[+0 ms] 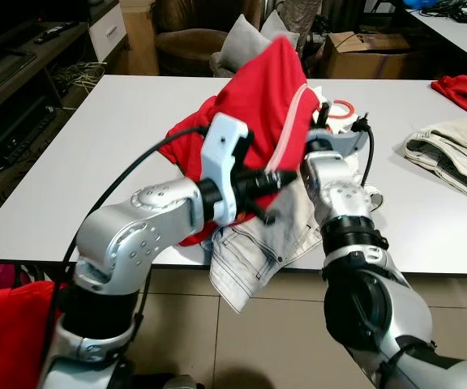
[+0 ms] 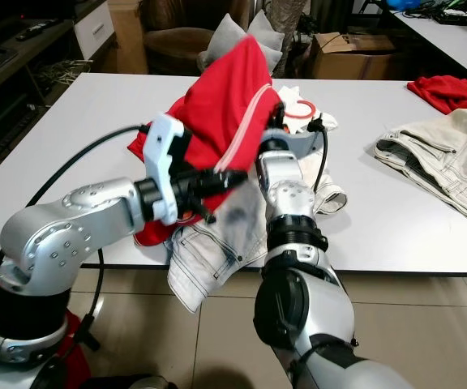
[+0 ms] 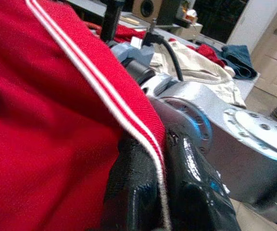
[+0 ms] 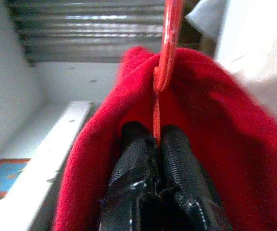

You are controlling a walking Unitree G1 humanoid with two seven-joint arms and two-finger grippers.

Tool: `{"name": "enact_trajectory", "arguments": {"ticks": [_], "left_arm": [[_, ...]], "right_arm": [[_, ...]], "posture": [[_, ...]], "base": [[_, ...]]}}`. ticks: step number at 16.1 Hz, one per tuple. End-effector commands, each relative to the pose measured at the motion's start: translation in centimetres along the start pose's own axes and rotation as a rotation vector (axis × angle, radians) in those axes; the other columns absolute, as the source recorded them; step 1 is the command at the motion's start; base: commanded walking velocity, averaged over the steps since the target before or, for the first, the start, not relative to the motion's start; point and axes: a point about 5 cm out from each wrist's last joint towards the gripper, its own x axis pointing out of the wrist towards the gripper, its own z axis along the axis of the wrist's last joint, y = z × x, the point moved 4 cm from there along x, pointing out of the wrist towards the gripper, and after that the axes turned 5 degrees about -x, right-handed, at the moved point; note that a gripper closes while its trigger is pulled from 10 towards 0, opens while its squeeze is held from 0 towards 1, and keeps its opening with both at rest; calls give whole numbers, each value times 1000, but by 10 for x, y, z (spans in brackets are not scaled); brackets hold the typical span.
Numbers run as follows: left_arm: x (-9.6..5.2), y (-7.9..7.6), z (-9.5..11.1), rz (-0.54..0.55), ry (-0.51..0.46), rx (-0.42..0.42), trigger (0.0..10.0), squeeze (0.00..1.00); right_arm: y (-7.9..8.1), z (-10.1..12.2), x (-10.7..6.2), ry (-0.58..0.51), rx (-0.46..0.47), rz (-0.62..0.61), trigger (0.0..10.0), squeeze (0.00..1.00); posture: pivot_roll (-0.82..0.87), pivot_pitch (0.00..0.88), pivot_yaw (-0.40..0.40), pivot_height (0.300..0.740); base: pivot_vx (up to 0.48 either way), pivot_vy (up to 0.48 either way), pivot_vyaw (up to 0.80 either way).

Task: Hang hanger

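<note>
Red garment [image 1: 258,97] held up over the near edge of the white table [image 1: 96,154], above a pair of pale jeans [image 1: 258,251] drooping off the rim. Right gripper [image 4: 157,144] clamped on the thin red hanger [image 4: 169,43], stem pinched between closed fingers inside the cloth. Left gripper [image 3: 160,168] pinched shut on the white-striped hem. Probably mid-way, still dressing the hanger. Best to keep the right grip firm and upright, draw the hem down evenly with the left, avoid snagging the jeans, then seek a rail.
</note>
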Motion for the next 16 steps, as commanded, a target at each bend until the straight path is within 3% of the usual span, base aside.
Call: {"name": "enact_trajectory", "arguments": {"ticks": [1,2,3,5,7,8,10,14,16], "left_arm": [[3,-2,4,-1,-1,25,10000,0],[3,-1,5,8,-1,33,10000,0],[0,13,4,92,21,127,10000,1000],[-7,20,10,121,-5,157,10000,1000],[-9,15,10,88,2,170,10000,1000],[-11,13,3,85,57,290,10000,1000],[-18,23,-11,118,142,429,10000,1000],[-24,9,-10,7,142,386,10000,1000],[-47,10,-13,-34,124,376,10000,1000]], "right_arm": [[29,-51,2,102,122,92,10000,0],[30,-51,1,107,126,100,10000,0],[31,-52,1,122,68,112,10000,0],[31,-53,0,142,32,129,10000,0],[31,-53,0,143,47,136,10000,0],[32,-51,1,143,59,144,10000,0],[33,-46,2,125,28,149,10000,0],[34,-38,4,104,44,149,10000,0],[36,-32,4,117,-22,155,10000,0]], "posture": [[152,0,43,740],[149,0,41,740],[147,0,40,740],[148,0,33,740],[148,0,33,740],[149,0,26,740],[146,0,27,740],[139,0,32,740],[106,0,55,740]], "base": [[0,0,0],[0,0,0],[0,0,0],[0,0,0],[0,0,0],[0,0,0],[0,0,0],[0,0,0],[0,0,0]]}}
